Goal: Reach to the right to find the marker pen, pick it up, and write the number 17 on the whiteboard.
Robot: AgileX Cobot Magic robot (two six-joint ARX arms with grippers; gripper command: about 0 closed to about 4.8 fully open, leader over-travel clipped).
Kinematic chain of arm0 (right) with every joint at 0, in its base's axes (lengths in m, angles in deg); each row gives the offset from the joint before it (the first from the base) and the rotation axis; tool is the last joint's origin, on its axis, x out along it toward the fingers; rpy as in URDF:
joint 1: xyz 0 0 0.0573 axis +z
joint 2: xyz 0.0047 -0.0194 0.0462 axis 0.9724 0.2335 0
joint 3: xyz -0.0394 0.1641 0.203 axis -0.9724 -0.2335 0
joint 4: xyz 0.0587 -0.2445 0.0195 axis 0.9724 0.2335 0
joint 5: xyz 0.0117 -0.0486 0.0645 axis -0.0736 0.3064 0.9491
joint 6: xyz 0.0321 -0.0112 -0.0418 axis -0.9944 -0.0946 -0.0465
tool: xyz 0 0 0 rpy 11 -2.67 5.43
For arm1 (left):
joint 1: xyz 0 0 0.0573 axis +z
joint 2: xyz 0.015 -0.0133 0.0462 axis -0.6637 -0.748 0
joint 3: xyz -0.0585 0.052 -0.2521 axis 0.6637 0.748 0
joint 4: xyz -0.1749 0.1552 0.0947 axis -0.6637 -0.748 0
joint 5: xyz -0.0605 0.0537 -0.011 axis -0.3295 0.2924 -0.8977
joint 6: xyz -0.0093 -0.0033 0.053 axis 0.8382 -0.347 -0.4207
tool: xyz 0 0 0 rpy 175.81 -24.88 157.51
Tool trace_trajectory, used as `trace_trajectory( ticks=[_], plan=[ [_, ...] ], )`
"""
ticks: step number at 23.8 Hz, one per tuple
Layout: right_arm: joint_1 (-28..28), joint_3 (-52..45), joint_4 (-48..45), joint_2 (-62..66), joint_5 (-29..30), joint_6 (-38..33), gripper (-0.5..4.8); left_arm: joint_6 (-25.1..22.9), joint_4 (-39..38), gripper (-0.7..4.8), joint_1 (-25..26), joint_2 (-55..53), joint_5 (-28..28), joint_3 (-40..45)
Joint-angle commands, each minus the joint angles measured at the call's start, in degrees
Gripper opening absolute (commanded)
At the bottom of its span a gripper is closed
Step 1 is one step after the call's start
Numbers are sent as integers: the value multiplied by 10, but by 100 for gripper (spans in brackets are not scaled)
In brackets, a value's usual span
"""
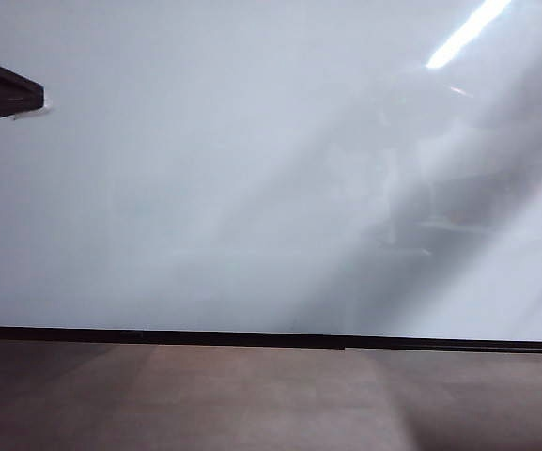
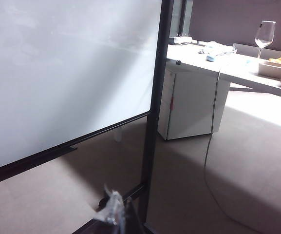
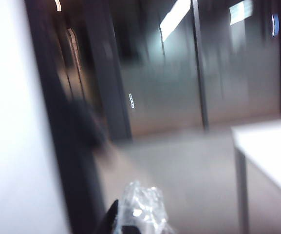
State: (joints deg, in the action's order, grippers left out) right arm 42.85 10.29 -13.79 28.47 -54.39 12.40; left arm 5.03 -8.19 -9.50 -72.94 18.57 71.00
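Before whiteboard (image 1: 205,169), left jaws unclear, right jaws closed

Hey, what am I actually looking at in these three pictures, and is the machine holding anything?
A two-armed robot meant to write on a board. The outside camera faces the large glossy white whiteboard, blank, above a brown-grey matte surface. The other two cameras ride on the wrists. The left one sees the board's edge and a white table with a clear wine glass beyond; crinkly clear wrapping marks the left claw, its state unclear. The blurred right one shows the right claw, shut, wrapped alike. I see no marker pen in any picture.
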Motion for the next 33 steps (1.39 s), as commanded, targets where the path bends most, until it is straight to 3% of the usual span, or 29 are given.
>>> trace_trajectory(
  ticks=[1,2,3,6,10,13,29,33],
  plan=[
    [3,-40,-83,61,45,14,303,-3,7,-5,1,0,0,0],
    [3,-48,-97,78,54,16,426,-2,7,-5,1,0,0,0],
    [4,-58,-110,104,78,24,457,-3,7,-5,1,0,1,0],
    [19,-70,-135,162,90,64,457,-3,7,-5,1,0,0,0],
    [47,-71,-235,254,88,75,455,-2,7,-5,0,0,0,0],
    [63,-70,-313,313,56,74,454,-2,7,-5,1,0,0,0],
    [85,-24,-334,397,8,76,415,-3,7,-5,1,0,0,0],
    [85,-24,-334,397,8,78,323,-3,7,-5,1,0,0,0]
  ],
)
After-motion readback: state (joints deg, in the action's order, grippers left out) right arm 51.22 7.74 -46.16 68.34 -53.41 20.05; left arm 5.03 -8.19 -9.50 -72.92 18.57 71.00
